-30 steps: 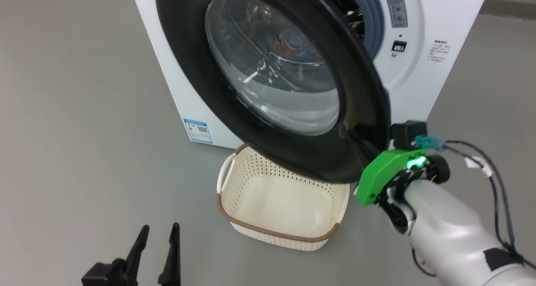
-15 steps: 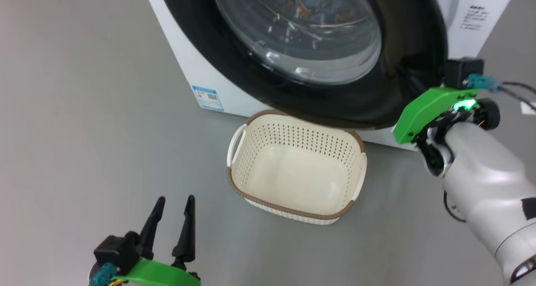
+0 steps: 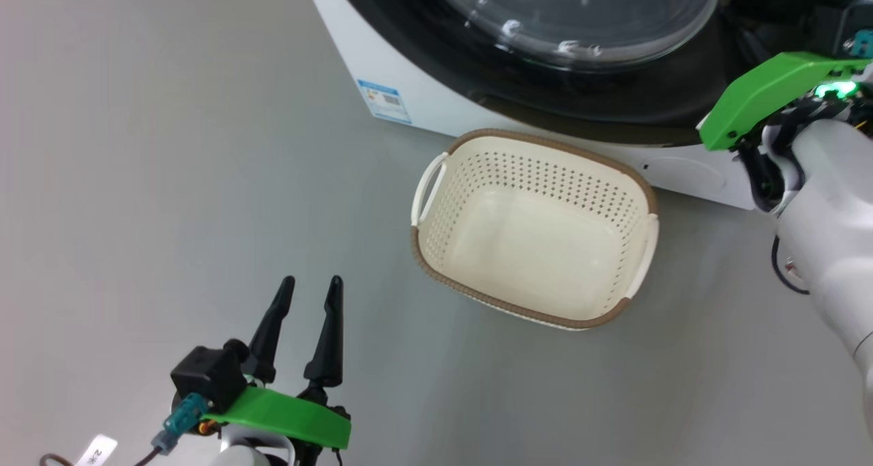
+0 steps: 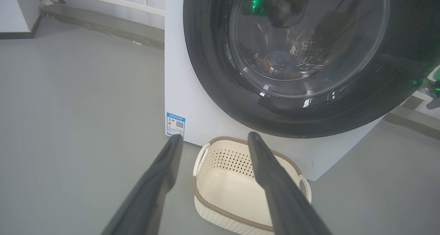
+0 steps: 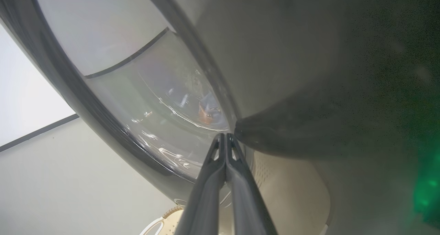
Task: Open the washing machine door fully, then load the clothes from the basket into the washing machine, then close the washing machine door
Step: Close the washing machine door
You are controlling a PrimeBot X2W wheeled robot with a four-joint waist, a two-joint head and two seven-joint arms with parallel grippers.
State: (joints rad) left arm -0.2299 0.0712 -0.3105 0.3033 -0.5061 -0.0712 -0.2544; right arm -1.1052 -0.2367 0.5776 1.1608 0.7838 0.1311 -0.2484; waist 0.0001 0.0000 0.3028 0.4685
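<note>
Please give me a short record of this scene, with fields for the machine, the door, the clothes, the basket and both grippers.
washing machine: white front-loader, blue label at its lower corner
washing machine door: lies against the machine's front; latched or not, cannot tell
clothes: blue bundle inside the machine, seen through the door
basket: empty, on the floor before the machine
left gripper: open, holding nothing, over the floor beside the basket
right gripper: shut, tips close at the door's face
</note>
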